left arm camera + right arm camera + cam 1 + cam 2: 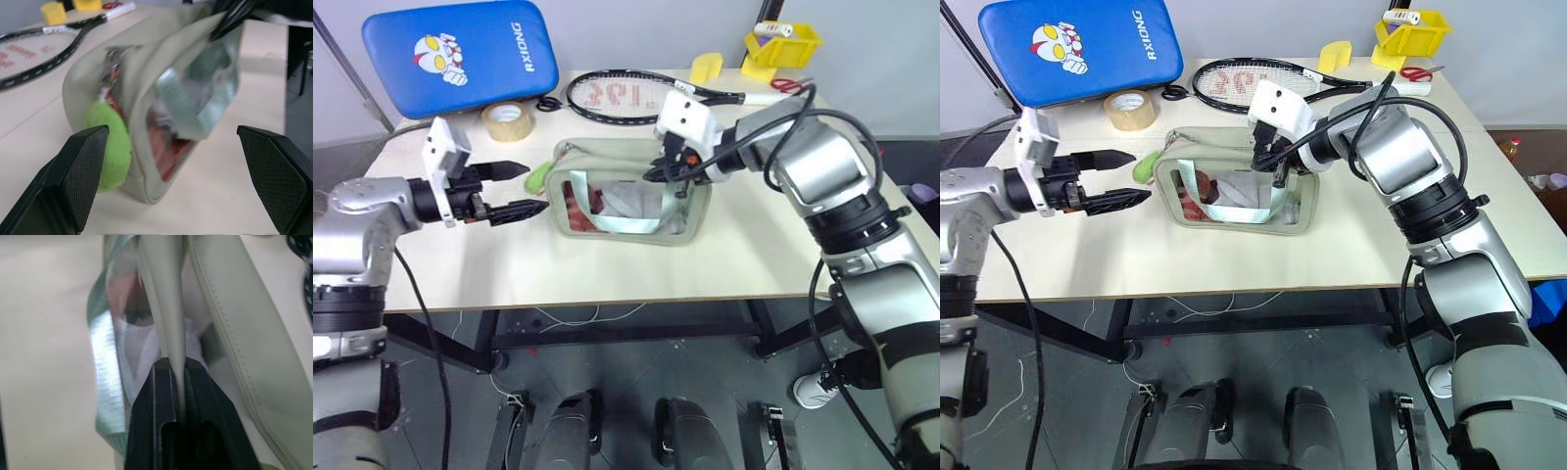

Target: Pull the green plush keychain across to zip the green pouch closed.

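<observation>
Left gripper (521, 189) — fingers spread, aimed at green plush keychain (537, 176), likely to pull it. Right gripper (658, 173) — clamped on green pouch (626, 201) rim, apparently steadying it.

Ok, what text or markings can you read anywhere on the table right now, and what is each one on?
"RXIONG": white letters on the blue cushion, beside a cartoon figure.
Red marking on the racket strings: cannot be made out.
Label on the white item in the yellow bin: too small.
</observation>
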